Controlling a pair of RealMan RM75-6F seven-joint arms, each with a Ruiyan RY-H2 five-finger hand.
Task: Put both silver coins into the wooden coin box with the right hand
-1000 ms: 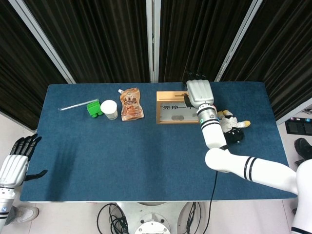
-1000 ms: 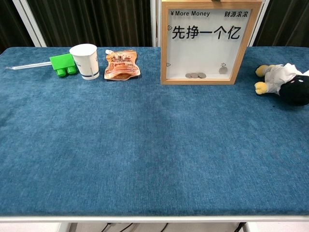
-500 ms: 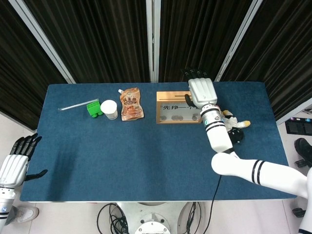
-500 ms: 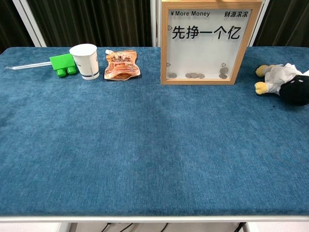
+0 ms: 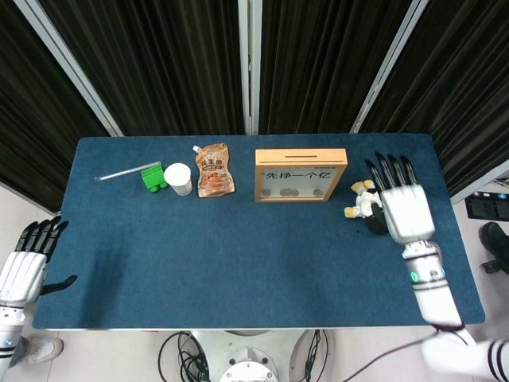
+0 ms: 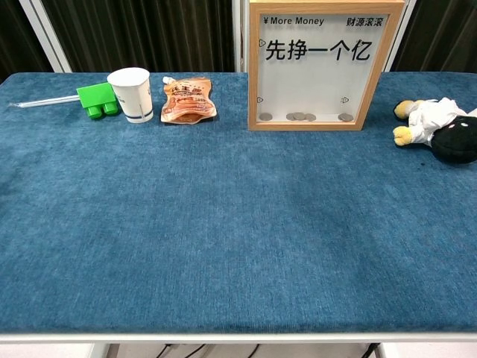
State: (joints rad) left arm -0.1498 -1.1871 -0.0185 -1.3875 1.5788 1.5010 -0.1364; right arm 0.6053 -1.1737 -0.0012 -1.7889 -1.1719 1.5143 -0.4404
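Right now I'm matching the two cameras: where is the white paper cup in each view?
Head view: white paper cup at upper left of the table, right of the green block.
Chest view: the cup at top left, again right of the block.
Shared landmark: the orange snack pouch just right of it.

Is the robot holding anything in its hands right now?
No. The right hand is open above the table beside the plush toy, and the left hand hangs empty off the table's edge.

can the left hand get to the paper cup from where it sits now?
Probably yes. The left hand hangs open off the table's near-left corner, and the blue cloth between it and the paper cup is bare. Only the green block stands close, on the cup's left.
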